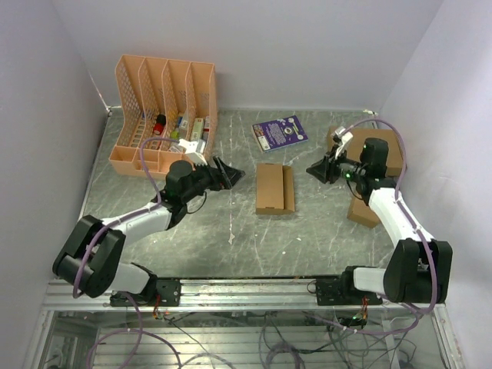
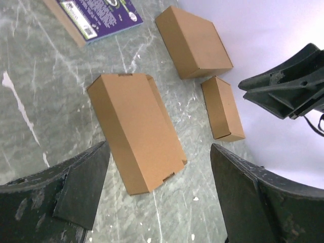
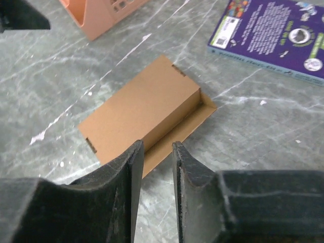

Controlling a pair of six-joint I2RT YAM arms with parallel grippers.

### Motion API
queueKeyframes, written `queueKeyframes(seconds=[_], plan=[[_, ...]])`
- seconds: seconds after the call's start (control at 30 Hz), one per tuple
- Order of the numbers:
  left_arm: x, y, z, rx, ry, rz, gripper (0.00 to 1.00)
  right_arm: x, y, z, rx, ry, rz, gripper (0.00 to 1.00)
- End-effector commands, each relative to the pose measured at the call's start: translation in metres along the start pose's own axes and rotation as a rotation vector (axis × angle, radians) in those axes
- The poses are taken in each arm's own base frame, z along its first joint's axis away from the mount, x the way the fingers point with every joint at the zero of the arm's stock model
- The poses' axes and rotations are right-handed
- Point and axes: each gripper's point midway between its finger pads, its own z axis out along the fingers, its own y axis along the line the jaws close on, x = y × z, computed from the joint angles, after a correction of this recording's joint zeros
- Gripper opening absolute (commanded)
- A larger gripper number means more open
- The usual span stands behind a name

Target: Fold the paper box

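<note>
Paper box (image 1: pixel 274 188) lies flat on the surface (image 1: pixel 231 231), just nearer the arms than the purple book (image 1: pixel 280 132). Left of the book, the left hand (image 1: pixel 229 175) gapes wide, released and empty. Right of the book, the right hand (image 1: pixel 321 171) is barely parted, also empty. The box looks like light, stiff cardboard that would likely skid; pinch the loose flap on its right edge. It has open room all round; a larger carton (image 1: pixel 393 154) sits further right of the book.
</note>
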Motion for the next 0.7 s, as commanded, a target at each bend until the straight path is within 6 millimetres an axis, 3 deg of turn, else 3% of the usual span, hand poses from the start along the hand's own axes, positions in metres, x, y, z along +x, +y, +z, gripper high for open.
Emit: queueKeyframes(seconds=[0.0,0.2,0.4,0.57,0.67], plan=[[-0.007,-0.018,-0.009,0.153,-0.068,-0.135,0.9,0.028,0.022,-0.007,-0.137,0.06,-0.007,0.31],[0.03,-0.009,-0.01,0.133,0.022,-0.201,0.82,0.056,0.035,-0.014,-0.238,0.125,-0.14,0.34],[0.074,0.0,-0.015,-0.059,0.127,-0.061,0.82,0.097,0.053,-0.027,-0.391,0.166,-0.468,0.34],[0.089,0.01,-0.021,-0.104,0.124,-0.074,0.82,0.127,0.049,-0.023,-0.456,0.269,-0.601,0.39],[0.091,0.007,-0.013,-0.083,0.132,-0.093,0.82,0.143,0.049,-0.013,-0.519,0.344,-0.663,0.39]])
